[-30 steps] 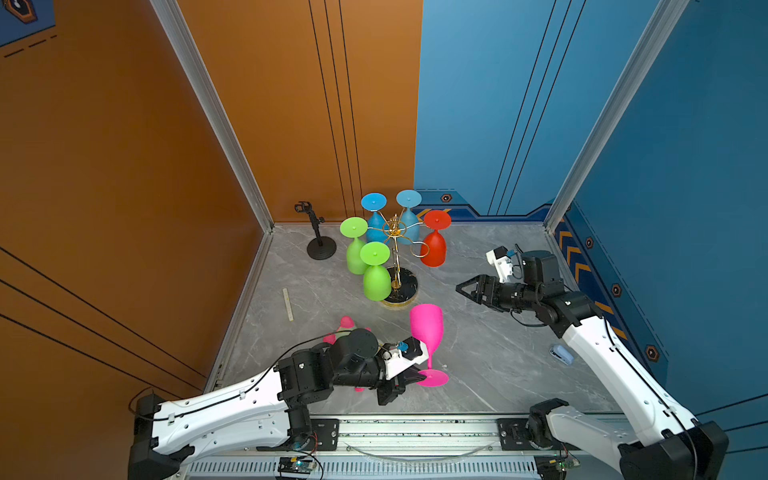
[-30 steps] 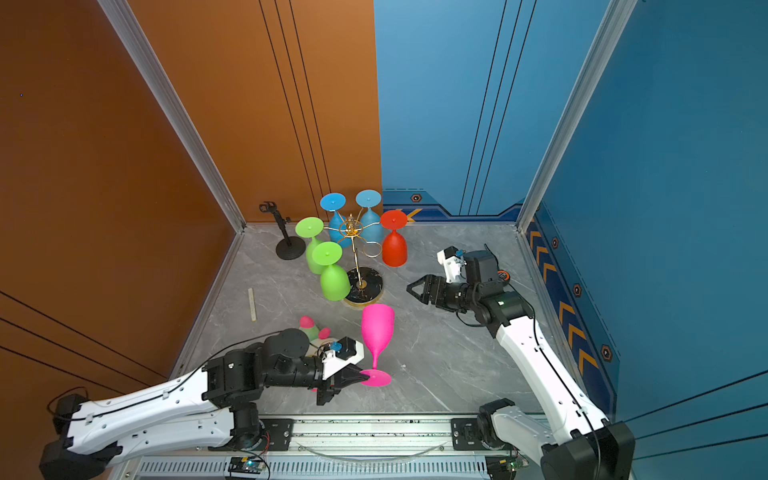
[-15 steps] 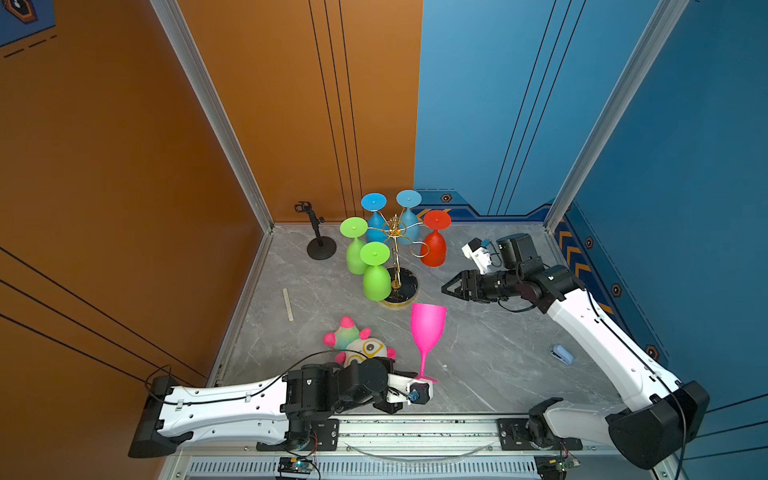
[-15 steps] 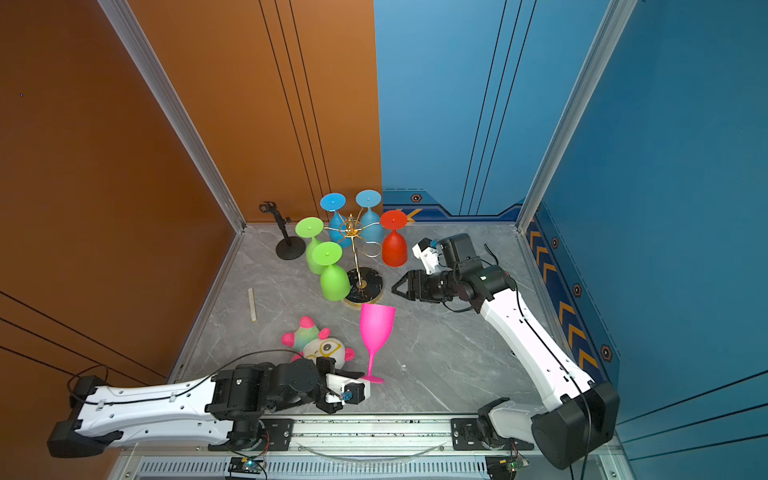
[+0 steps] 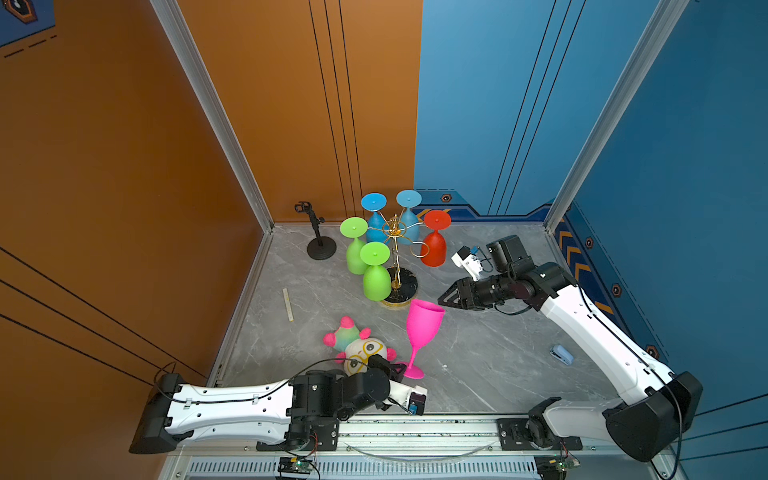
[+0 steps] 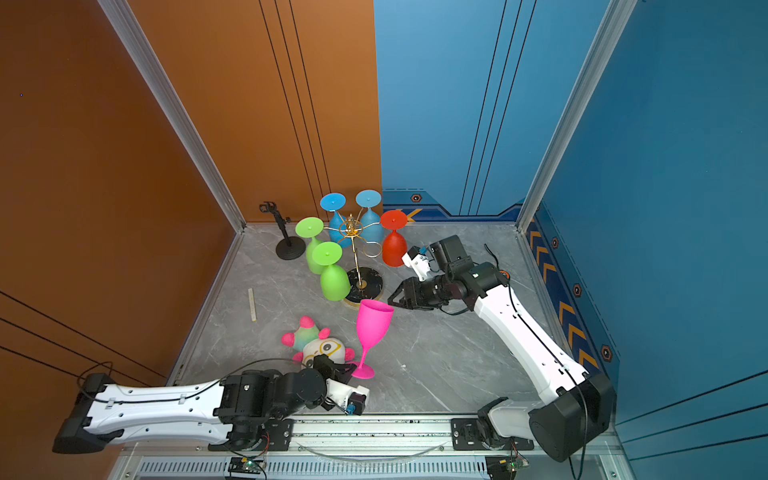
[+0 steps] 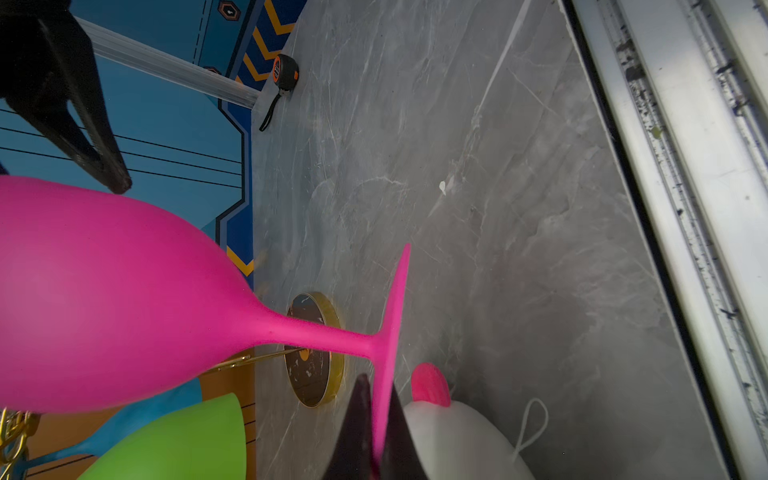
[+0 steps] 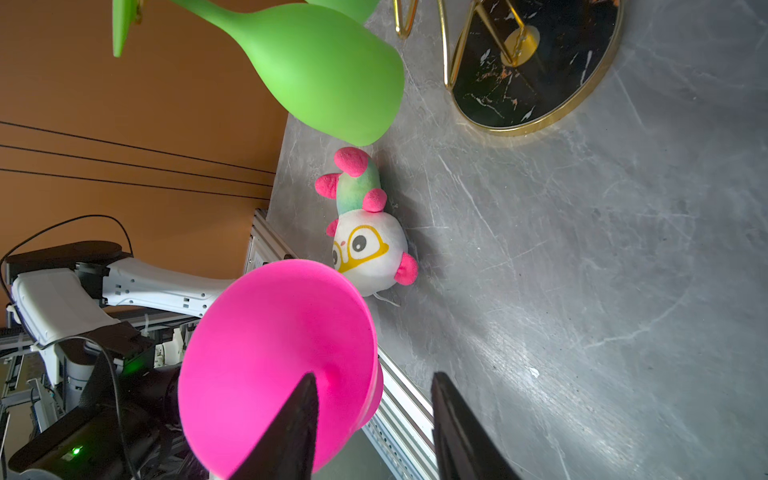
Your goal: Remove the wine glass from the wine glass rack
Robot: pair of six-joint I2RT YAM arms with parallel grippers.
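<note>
The pink wine glass (image 5: 422, 328) is off the wine glass rack (image 5: 405, 284). It stands bowl-up just below the rack's base, in the lower middle of both top views. The left gripper (image 5: 400, 368) is clamped on the edge of its flat round foot. The right gripper (image 5: 444, 300) has its jaws apart at the rim, which lies between its fingers (image 8: 291, 424) in the right wrist view (touching or not, I cannot tell). The glass is matte and smooth, with a tulip bowl on a thin stem. The rack is thin gold wire over a round black marbled base, on a grey veined surface (image 5: 498, 353).
</note>
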